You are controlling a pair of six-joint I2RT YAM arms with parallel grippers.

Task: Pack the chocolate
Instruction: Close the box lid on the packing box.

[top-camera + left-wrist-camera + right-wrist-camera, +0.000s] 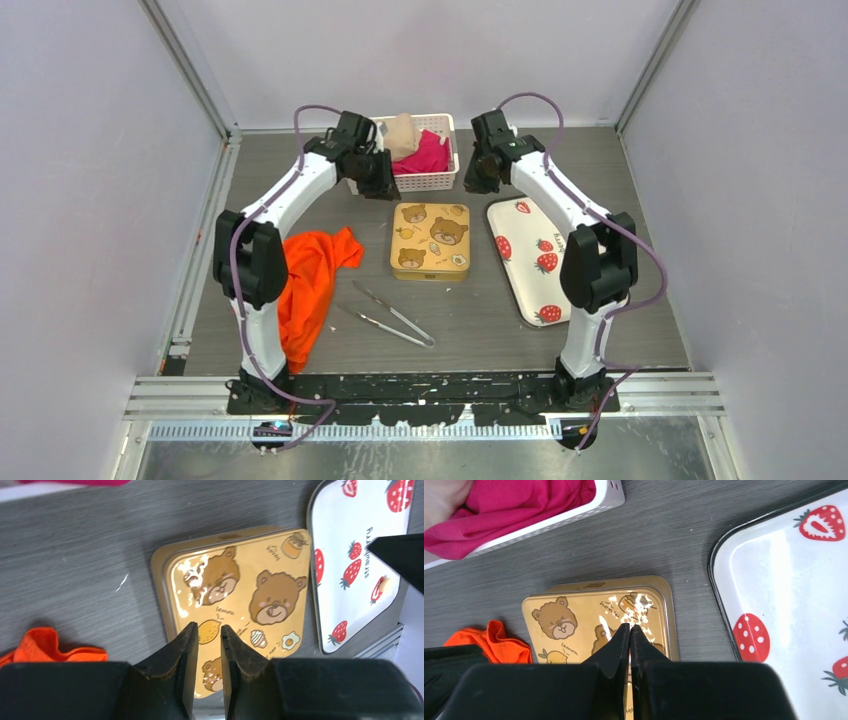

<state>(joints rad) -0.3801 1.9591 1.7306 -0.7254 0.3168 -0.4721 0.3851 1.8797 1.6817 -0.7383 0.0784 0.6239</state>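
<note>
Nearest the viewer, the bases of the left arm [262, 385] and right arm [585, 375] stand on the black rail at the near edge of the grey table [480, 330], and both arms arch toward the far side. The left gripper [209, 627] is raised off the table beside the left end of the white basket [428, 183]. Its fingers stand a narrow slot apart with nothing between them, and its wrist view looks down on the gold tin [430, 241]. The right gripper [629, 626] is raised beside the basket's right end, fingers pressed together on nothing, likewise looking down on the tin. The tin lies flat at mid-table with its bear-printed lid on. No piece of the chocolate shows in any view, and whether it lies under the lid cannot be told. Just right of the tin, not touching it, lies the white strawberry-printed tray [525, 287]. The basket, beyond the tin, holds a pink cloth [428, 155] and a beige item [400, 133]. Left of the tin lies a crumpled orange cloth [310, 280]. Near the tin's front edge, thin metal tongs [390, 318] rest on the table.
</note>
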